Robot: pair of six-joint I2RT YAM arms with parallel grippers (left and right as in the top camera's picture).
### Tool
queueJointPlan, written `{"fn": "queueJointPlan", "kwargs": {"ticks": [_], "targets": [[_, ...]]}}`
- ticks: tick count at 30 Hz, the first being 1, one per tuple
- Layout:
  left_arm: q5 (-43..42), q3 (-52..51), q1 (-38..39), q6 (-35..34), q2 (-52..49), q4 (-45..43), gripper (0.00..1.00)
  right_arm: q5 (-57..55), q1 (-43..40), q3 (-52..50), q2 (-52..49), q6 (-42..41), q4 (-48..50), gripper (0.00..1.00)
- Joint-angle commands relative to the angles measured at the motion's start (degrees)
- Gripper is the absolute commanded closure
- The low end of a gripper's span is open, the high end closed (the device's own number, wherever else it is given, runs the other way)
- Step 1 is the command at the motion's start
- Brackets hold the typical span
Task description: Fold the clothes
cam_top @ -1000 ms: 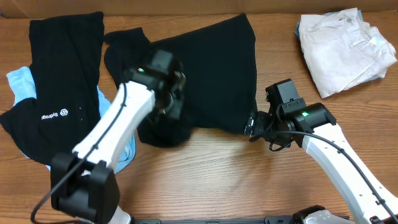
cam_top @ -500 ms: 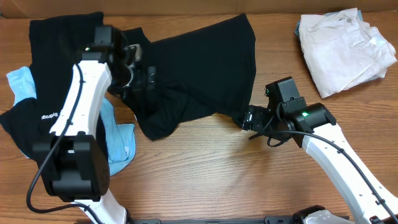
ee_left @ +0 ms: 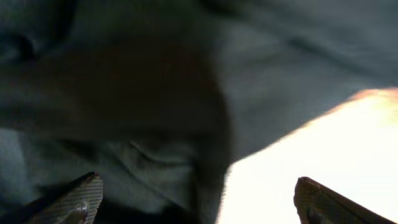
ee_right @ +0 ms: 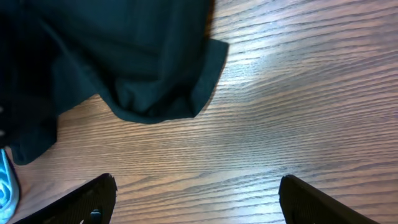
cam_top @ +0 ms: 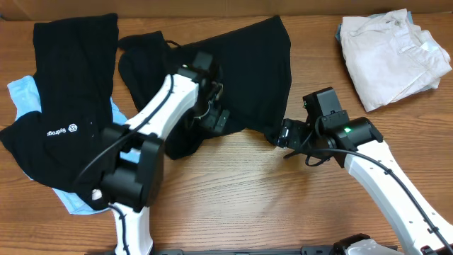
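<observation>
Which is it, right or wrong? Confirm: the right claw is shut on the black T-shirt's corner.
Wrong. The right wrist view shows the right claw open, the black T-shirt's corner lying on the table ahead of it.

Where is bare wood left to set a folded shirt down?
Near edge, below the plain black T-shirt, between the left arm and the right arm; also the strip between that shirt and the white pile. The left is crowded: lettered black shirt over a light-blue one.

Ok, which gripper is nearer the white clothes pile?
Right. The right gripper is some way left of the white pile; the left gripper is farther left, over the black T-shirt.
</observation>
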State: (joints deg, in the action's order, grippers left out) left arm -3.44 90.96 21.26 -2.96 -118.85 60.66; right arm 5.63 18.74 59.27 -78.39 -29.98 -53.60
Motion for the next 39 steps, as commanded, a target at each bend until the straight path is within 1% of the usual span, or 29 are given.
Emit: {"fn": "queueJointPlan", "kwargs": {"ticks": [1, 2, 3, 4, 5, 7, 10, 11, 13, 17, 20, 24, 27, 32, 33, 35, 36, 38, 39], "targets": [[10.0, -0.3, 0.0, -6.8, -1.3, 0.6, 0.03, -1.1, -0.9, 0.0, -0.2, 0.2, 0.6, 0.13], [10.6, -0.3, 0.0, -6.9, -1.3, 0.7, 0.13, -1.1, -0.9, 0.0, -0.2, 0.2, 0.9, 0.13], [11.1, -0.3, 0.0, -6.9, -1.3, 0.8, 0.27, -1.1, -0.9, 0.0, -0.2, 0.2, 1.3, 0.13], [11.9, -0.3, 0.0, -7.0, -1.3, 1.0, 0.87, -1.1, -0.9, 0.0, -0.2, 0.1, 2.1, 0.13], [12.7, 0.0, 0.0, -7.0, -1.3, 1.5, 0.96, -1.1, -0.9, 0.0, -0.2, 0.1, 2.4, 0.13], [15.4, 1.6, -0.3, -8.0, -1.2, 4.1, 0.96, -1.1, -0.9, 0.0, -0.2, 0.1, 2.6, 0.14], [18.9, 7.9, -1.2, -8.2, -1.0, 12.3, 0.96, -1.1, -0.9, 0.0, -0.2, 0.2, 1.9, 0.14], [20.0, 13.2, -1.5, -8.2, -0.7, 17.9, 0.96, -1.1, -0.9, 0.0, -0.2, 0.3, 1.7, 0.16], [20.5, 19.1, -1.5, -8.0, -0.2, 22.7, 0.96, -1.1, -0.9, 0.0, -0.2, 0.4, 1.6, 0.19], [20.4, 30.0, -1.4, -7.3, 0.5, 29.1, 0.96, -1.0, -0.8, 0.0, -1.1, 2.8, 1.8, 0.20], [20.4, 35.9, -1.4, -7.3, 0.8, 32.3, 0.96, -0.8, -0.8, 0.0, -2.9, 5.7, 2.9, 0.20], [20.4, 40.5, -1.5, -6.8, 0.8, 34.5, 0.96, 2.0, -0.8, 0.0, -6.4, 12.6, 6.8, 0.20], [20.4, 41.7, -1.5, -6.3, 0.8, 34.6, 0.96, 4.2, -0.7, -0.1, -9.6, 16.8, 10.1, 0.20], [20.4, 41.9, -1.5, -6.3, 0.8, 34.7, 0.96, 4.8, -0.7, -0.1, -15.5, 19.4, 15.6, 0.19], [20.4, 41.9, -1.5, -6.3, 0.8, 34.7, 0.96, 4.7, -0.8, -0.1, -18.3, 19.3, 17.5, 0.20], [20.4, 41.9, -1.5, -6.3, 0.8, 34.6, 0.96, 4.7, -0.8, -0.1, -20.0, 19.3, 18.4, 0.30], [20.4, 41.9, -1.6, -6.3, 0.8, 34.6, 0.96, 4.7, -0.8, -0.1, -20.6, 19.3, 18.5, 0.37], [20.4, 42.0, -2.0, -6.3, 0.8, 34.7, 0.96, 4.7, -0.8, -0.1, -20.8, 18.7, 18.6, 0.57], [20.4, 42.0, -2.3, -6.3, 0.8, 34.6, 0.96, 4.7, -0.8, 0.0, -20.7, 18.1, 18.7, 0.62]]}}
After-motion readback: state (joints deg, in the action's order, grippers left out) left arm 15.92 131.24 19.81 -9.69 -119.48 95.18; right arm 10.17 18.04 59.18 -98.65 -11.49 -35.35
